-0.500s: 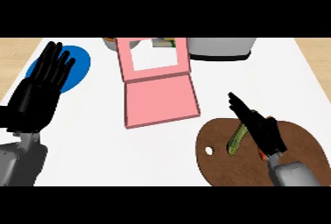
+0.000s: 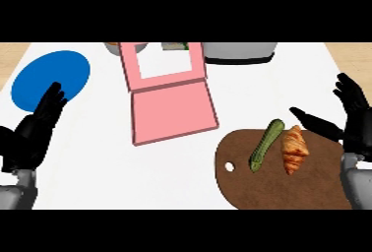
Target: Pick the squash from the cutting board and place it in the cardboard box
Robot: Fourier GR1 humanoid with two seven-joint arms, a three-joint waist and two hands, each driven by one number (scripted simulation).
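The right hand (image 2: 356,120) is seen at the right edge of the head view, fingers straight and spread, thumb stretched toward the left; nothing is held or touched by it. It is raised just beside the right rim of the brown cutting board (image 2: 243,189). On that board the squash (image 2: 266,145), long and green, is laid slantwise, with an orange croissant (image 2: 294,149) close against its right side. Further left, near the middle of the white counter (image 2: 94,172), the pink cardboard box (image 2: 170,98) is found with its lid standing open away from the robot. A blue plate (image 2: 51,78) is placed at the far left. The left hand (image 2: 33,133) is shown at the left edge below the plate, fingers straight and upward, empty.
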